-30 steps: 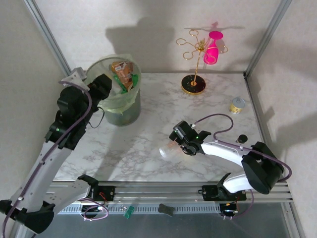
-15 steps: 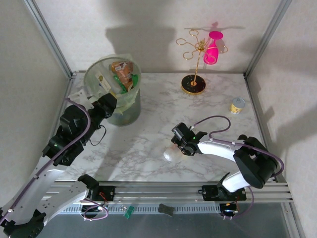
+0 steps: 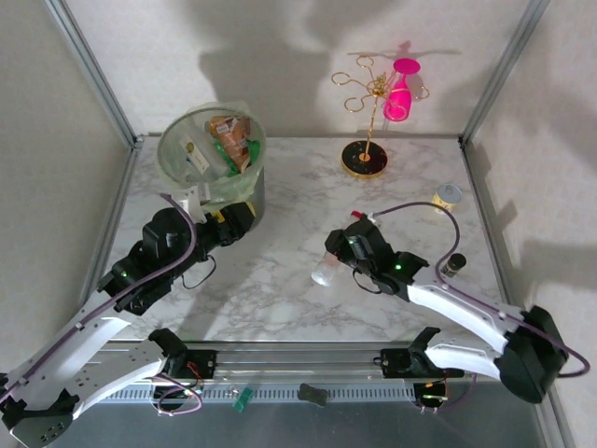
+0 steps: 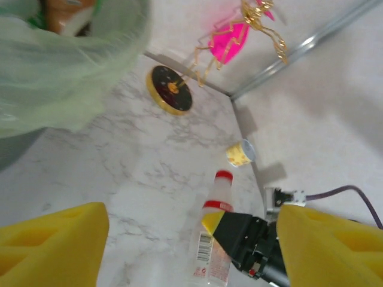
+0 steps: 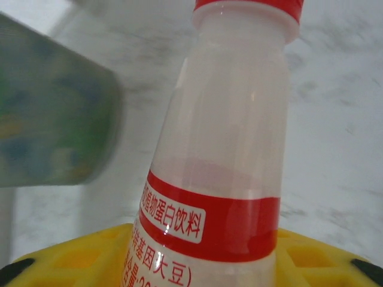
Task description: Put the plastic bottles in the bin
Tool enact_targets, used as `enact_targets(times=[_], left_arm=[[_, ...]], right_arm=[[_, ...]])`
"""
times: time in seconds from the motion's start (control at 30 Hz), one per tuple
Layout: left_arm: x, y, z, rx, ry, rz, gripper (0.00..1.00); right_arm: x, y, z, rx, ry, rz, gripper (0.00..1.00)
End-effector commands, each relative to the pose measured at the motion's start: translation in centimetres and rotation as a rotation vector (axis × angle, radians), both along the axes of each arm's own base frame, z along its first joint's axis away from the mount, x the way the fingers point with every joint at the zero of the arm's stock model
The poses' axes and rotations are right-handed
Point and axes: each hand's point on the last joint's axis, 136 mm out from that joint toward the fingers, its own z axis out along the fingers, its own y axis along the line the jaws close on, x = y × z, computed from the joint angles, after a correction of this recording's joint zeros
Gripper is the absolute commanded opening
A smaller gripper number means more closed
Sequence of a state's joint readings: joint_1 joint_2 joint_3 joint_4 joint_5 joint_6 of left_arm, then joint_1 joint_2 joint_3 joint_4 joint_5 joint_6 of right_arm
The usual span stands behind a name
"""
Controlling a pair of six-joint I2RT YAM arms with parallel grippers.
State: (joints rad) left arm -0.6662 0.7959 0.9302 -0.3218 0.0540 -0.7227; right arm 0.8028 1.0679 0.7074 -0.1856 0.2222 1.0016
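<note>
Plastic bottle (image 5: 221,149), translucent, red-capped, clamped in right claw (image 3: 343,250)

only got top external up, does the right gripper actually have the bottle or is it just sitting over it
Observer: It has it. The right wrist view shows the bottle between the right gripper's yellow pads, one on each side.
Operator: which end is it holding
Observer: The labelled lower body. The red cap sticks out on the wrist camera's side of the grip.
Operator: left gripper got anything
Observer: No. In the left wrist view the left gripper's fingers stand wide apart with nothing between them.
</note>
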Motion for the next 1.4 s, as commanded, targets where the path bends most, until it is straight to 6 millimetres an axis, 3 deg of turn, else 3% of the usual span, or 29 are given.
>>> enact_targets(times=[0.0,0.1,0.23,0.33,0.53,0.77,0.9,1.0,1.13,1.2,1.27,1.37], left_arm=[[-1.2,-2.1,0.1,-0.018,-0.046,-0.12,0.79],[-2.0,-3.1,1.1,-0.05,-0.092,-0.183,0.83],[-3.4,-5.4,3.4,-0.125,-0.157,-0.329,0.88],[-3.8,-7.2,4.1,-0.173,-0.152,-0.415,0.88],[-3.9,-8.2,6.0,-0.189,-0.217,-0.443,0.86],[-2.5,-7.7,4.4,-0.069,-0.213,-0.38,0.76],[-2.8,-8.7,4.1,-0.098,-0.211,-0.433,0.68],[-3.2,-9.3,4.4,-0.109,-0.218,-0.464,0.57],[-3.4,-9.3,5.0,-0.111,-0.239,-0.474,0.3],[-3.6,-9.4,5.2,-0.116,-0.246,-0.481,0.23],[-3.7,-9.4,5.4,-0.118,-0.25,-0.489,0.22],[-3.8,-9.0,6.0,-0.129,-0.257,-0.472,0.22]], right_arm=[[-0.1,2.4,8.2,0.07,-0.285,0.189,0.49],[-1.5,3.6,12.0,0.104,-0.428,0.316,0.49],[-4.0,5.4,15.1,0.162,-0.543,0.482,0.48],[-6.8,7.5,16.9,0.163,-0.636,0.618,0.48],[-9.5,10.1,17.2,0.123,-0.683,0.751,0.48],[-11.1,11.1,17.3,0.121,-0.705,0.82,0.48],[-11.5,11.6,17.0,0.11,-0.702,0.852,0.48],[-11.8,11.8,17.1,0.114,-0.707,0.861,0.48],[-11.5,11.7,16.6,0.105,-0.701,0.845,0.48],[-11.2,11.6,16.3,0.099,-0.695,0.827,0.49],[-11.1,11.6,16.3,0.099,-0.69,0.82,0.56],[-10.4,11.2,16.5,0.076,-0.689,0.778,0.77]])
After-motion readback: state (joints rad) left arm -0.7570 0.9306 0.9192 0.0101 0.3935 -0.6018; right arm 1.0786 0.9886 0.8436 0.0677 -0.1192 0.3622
